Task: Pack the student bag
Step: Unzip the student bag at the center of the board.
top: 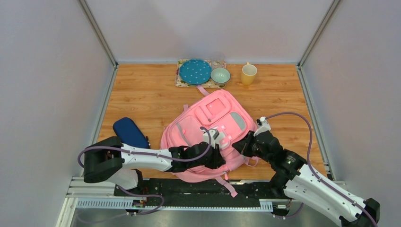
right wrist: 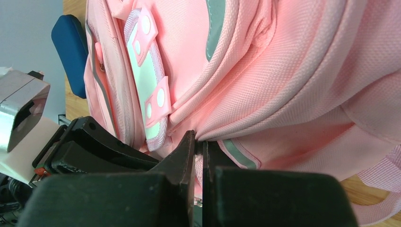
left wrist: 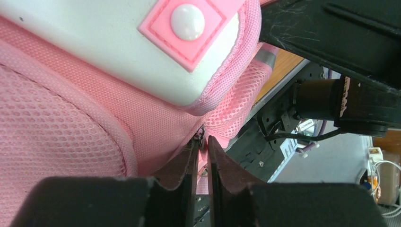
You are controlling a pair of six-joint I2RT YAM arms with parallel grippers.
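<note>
Top view, student bag point(top: 213, 118): it lies front up in the middle of the surface point(top: 142, 94), with one end reaching the near edge.
Top view, my tools: the left tool point(top: 218, 142) and right tool point(top: 243, 144) are both on the bag's near part, close together.
Top view, the rest: a navy pouch point(top: 130, 132) sits just left of the bag. A plate point(top: 195, 71), bowl point(top: 220, 75) and mug point(top: 248, 74) stand along the far edge.
Left wrist view, left tool: the fingertips point(left wrist: 191, 151) are almost together, with only a thin slit between them. A small zip pull point(left wrist: 202, 134) sits at their tips beside pink mesh (gripped or not, I cannot tell).
Right wrist view, right tool: the fingertips point(right wrist: 187, 146) are pressed together, pinching a fold of the bag's pink fabric (the creases run to the pinch).
</note>
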